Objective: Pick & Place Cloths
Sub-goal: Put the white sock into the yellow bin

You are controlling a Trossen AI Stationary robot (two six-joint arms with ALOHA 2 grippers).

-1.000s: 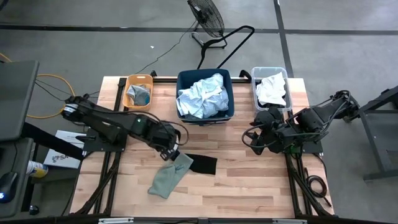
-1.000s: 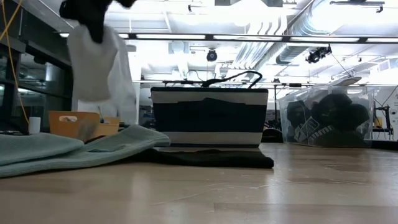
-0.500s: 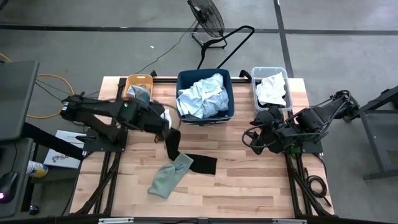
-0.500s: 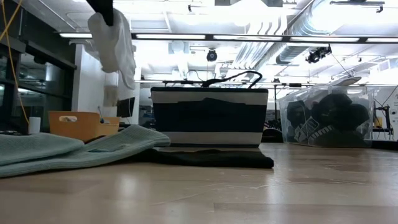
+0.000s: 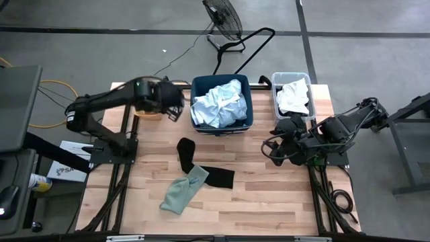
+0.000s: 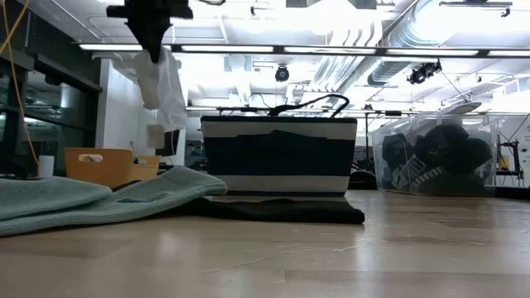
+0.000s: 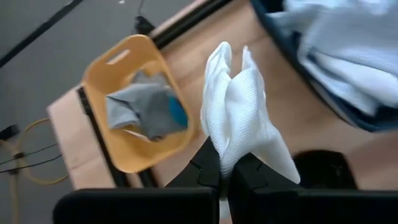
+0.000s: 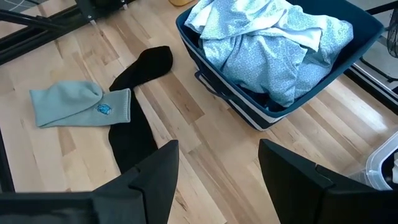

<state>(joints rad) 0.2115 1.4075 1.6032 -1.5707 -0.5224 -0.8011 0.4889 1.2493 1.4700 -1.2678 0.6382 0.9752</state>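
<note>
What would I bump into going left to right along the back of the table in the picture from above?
Orange bin with the left arm's fingers holding a white cloth by it → navy bin of pale blue cloths → clear bin with white cloth inside.

Navy bin (image 5: 222,121) sits mid-back on the bench (image 5: 255,202), orange bin (image 5: 142,87) one side, clear bin (image 5: 291,77) the other, fan (image 5: 222,17) behind.

Overhead looks straight down, low camera sits at tabletop level; both share the navy bin (image 5: 222,101).
</note>
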